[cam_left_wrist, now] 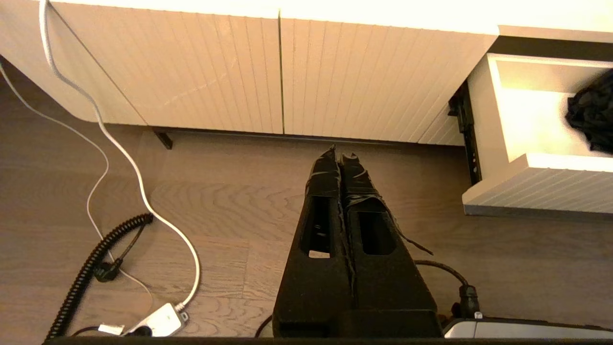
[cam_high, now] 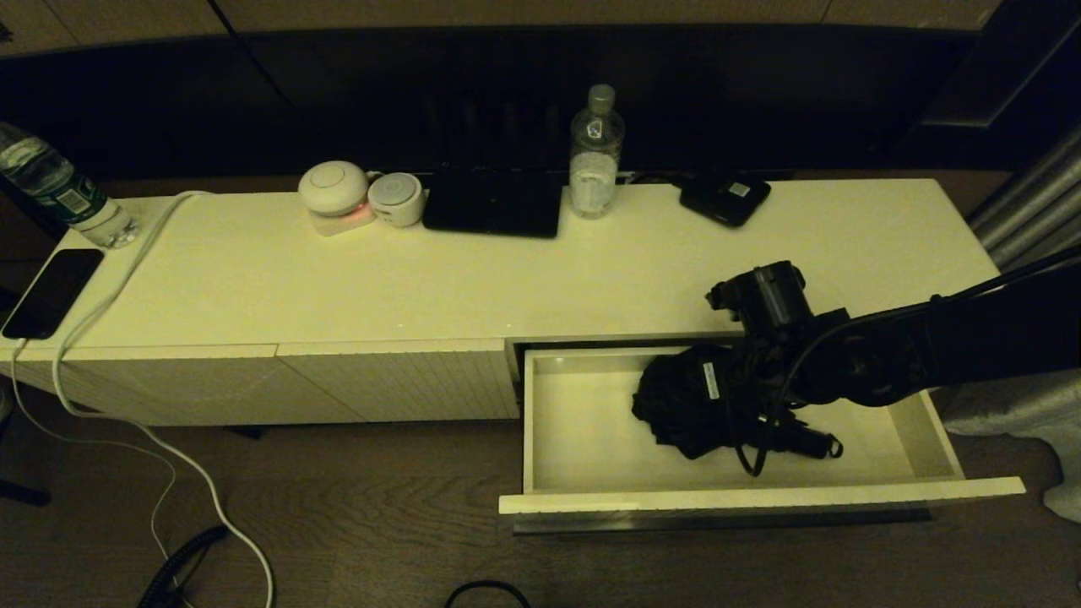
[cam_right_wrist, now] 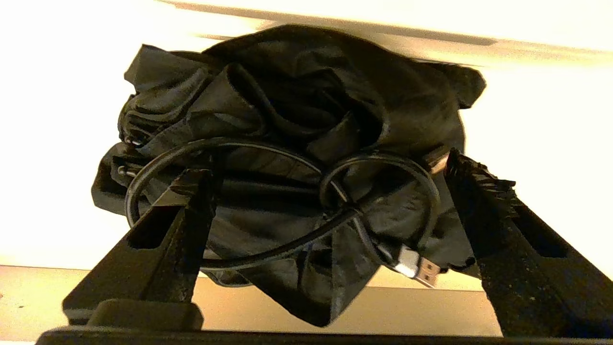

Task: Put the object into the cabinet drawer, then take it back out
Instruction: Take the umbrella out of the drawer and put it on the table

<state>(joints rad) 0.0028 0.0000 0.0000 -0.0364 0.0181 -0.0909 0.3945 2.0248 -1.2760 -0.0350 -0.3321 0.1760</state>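
Nearest us, the left gripper (cam_left_wrist: pixel 341 158) hangs parked over the floor with its fingers pressed together, out of the way because one arm does this job. Up at two o'clock from it, the cabinet drawer (cam_high: pixel 760 496) stands pulled out so there is room to reach in. Inside lies the umbrella (cam_high: pixel 688 401), bunched fabric on the drawer floor, handle pointing to four o'clock. Our right gripper (cam_right_wrist: pixel 325 191) sits over it, fingers (cam_right_wrist: pixel 479 191) spread wide either side of the fabric, a thin cable (cam_right_wrist: pixel 268 201) looped between them. We judge the drop is made. Beyond, the surface (cam_high: pixel 507 279) carries a water bottle (cam_high: pixel 595 156).
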